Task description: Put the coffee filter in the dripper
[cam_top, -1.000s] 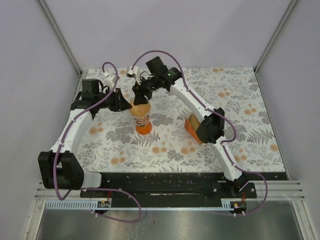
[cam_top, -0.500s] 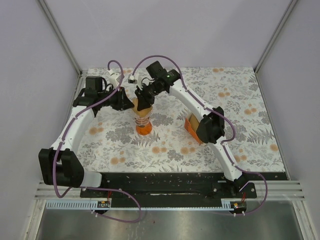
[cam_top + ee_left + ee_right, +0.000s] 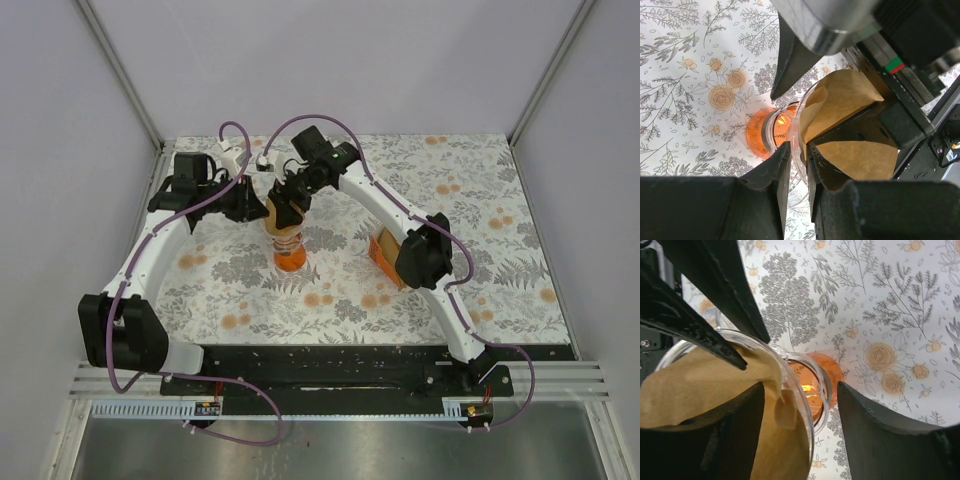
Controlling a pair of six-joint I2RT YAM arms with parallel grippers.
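Filter (image 3: 852, 105): one light-brown paper cone lay inside the clear funnel of the dripper (image 3: 759, 136). It was creased, with one flap folded inward near the rim.

Left gripper (image 3: 797, 148): its two fingers (image 3: 781, 172) were closed to a narrow gap on the funnel rim. One finger sat outside the glass and one inside, next to the paper, with the glass wall between them.

Right gripper (image 3: 799, 389): its two fingers (image 3: 880, 440) stood well apart and gripped nothing. One finger reached down into the filter cone. The other hung outside the funnel, apart from the glass, above the floral table (image 3: 500, 265). The rim passed between the two.

Dripper: one unit stood upright on the table, with a clear funnel top, a narrow waist and an orange base. In the top view it stood left of centre, beneath both grippers. The left gripper met it from the left and the right gripper from the far right.

Holder (image 3: 380, 250): one orange-beige wedge stood on the table to the right of the dripper, well apart from it. It was partly hidden by the right arm (image 3: 420, 255), and its contents could not be made out.

Markings: a small green-and-red tag (image 3: 894, 65) showed on the right gripper's body in the left wrist view. Any lettering on it was too small to read.

Count: one filter, one dripper, one holder, two arms, and two grippers with two fingers each.
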